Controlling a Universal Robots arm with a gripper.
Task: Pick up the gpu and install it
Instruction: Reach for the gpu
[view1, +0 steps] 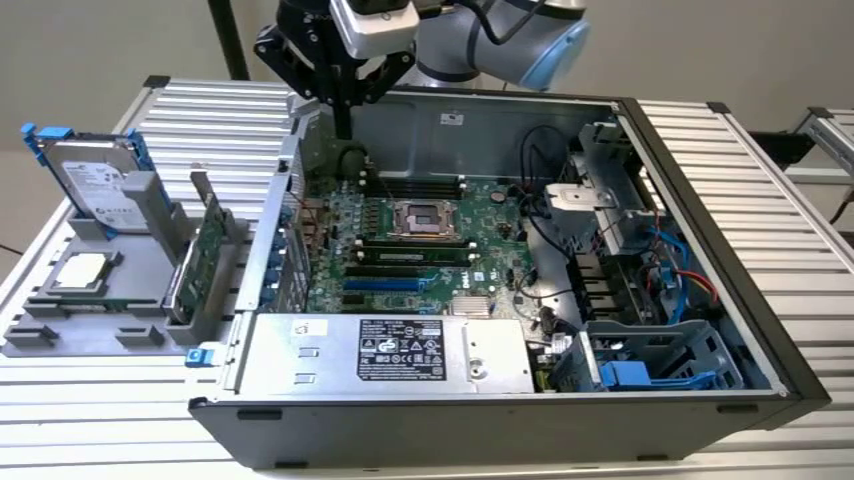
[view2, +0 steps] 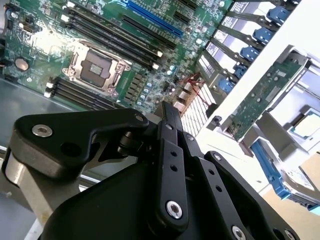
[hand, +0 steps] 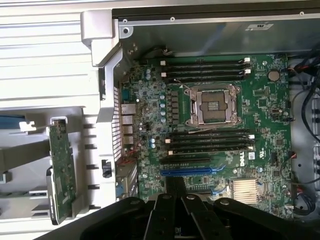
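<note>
Gpu (view1: 200, 262) apparently upright, well apart from claw (view1: 344, 128)

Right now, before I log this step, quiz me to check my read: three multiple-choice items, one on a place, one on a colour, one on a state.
1. Where is the gpu? A in a slot inside the case; B on edge in the grey holder outside it; C in the gripper.
2. The hard drive's tabs are: A red; B blue; C yellow.
3. The gripper is: A empty; B holding the gpu; C holding the hard drive.
Answers: B, the card stands in the holder beside the case; B, blue tabs top the drive; A, nothing sits in it.
</note>
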